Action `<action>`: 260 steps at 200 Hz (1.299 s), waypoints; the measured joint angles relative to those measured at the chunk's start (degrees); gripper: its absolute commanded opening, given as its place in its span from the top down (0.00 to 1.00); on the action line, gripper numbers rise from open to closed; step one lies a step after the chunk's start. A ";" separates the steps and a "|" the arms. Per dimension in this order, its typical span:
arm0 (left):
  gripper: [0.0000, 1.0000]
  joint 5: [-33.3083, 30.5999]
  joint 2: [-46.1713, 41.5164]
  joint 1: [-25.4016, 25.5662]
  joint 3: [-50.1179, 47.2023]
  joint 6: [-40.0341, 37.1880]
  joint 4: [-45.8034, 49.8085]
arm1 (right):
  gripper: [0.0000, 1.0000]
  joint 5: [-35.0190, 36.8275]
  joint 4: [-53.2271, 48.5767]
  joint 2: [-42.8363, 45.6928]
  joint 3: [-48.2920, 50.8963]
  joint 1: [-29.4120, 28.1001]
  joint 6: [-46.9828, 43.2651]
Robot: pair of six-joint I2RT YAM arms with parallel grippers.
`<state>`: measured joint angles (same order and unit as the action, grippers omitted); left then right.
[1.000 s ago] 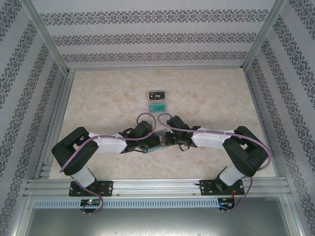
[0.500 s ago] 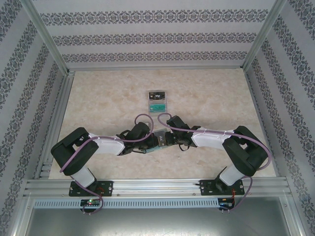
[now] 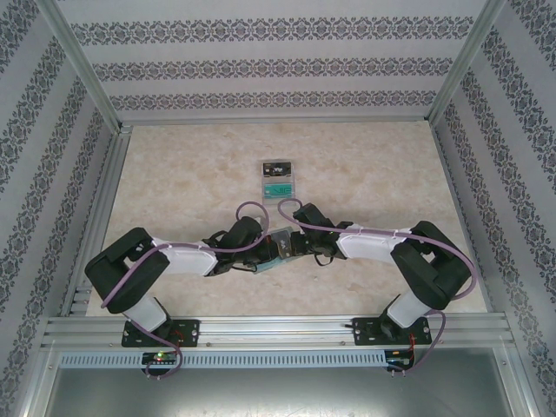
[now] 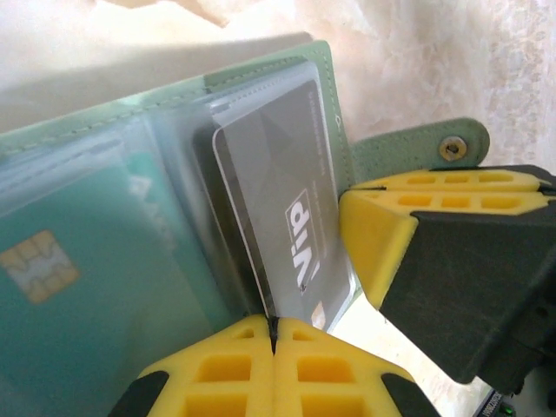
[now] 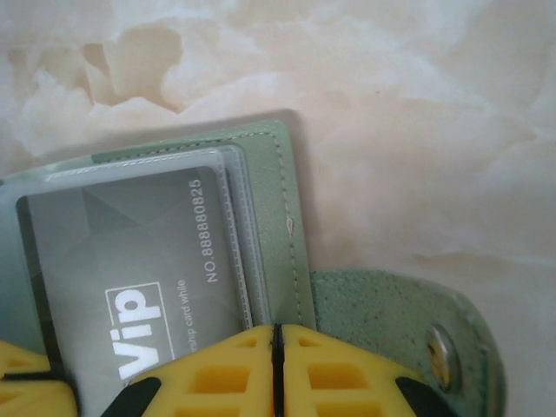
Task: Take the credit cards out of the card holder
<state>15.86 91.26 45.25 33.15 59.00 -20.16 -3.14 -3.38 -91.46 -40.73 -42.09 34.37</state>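
Note:
The sage-green card holder [image 4: 326, 104] lies open on the table, between both grippers [image 3: 280, 246]. A grey-black "Vip" credit card [image 4: 287, 191] sticks partly out of its clear sleeve. My left gripper [image 4: 274, 334] is shut on that card's near edge. A teal credit card [image 4: 78, 287] with a gold chip sits in the sleeve to the left. My right gripper [image 5: 276, 339] is shut on the card holder's [image 5: 278, 200] green edge, beside the closure tab [image 5: 382, 313]. One of its yellow fingers [image 4: 382, 234] appears in the left wrist view.
A pale grey tray [image 3: 296, 181] stands on the marble tabletop beyond the grippers, holding a black card [image 3: 277, 167] and a teal card [image 3: 278, 188]. Aluminium frame rails and patterned walls enclose the table.
Both arms have stayed at the card holder, shifting only slightly. The left arm has drawn back a little toward the left.

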 measured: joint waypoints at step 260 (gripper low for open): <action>1.00 0.20 -1.44 -1.90 -3.85 4.00 -2.47 | 0.83 -1.01 -2.75 0.83 -1.36 -0.57 -0.48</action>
<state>16.05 89.82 43.35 29.30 63.00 -22.63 -4.14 -6.13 -90.63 -42.09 -42.65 33.89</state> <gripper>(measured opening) 0.057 0.161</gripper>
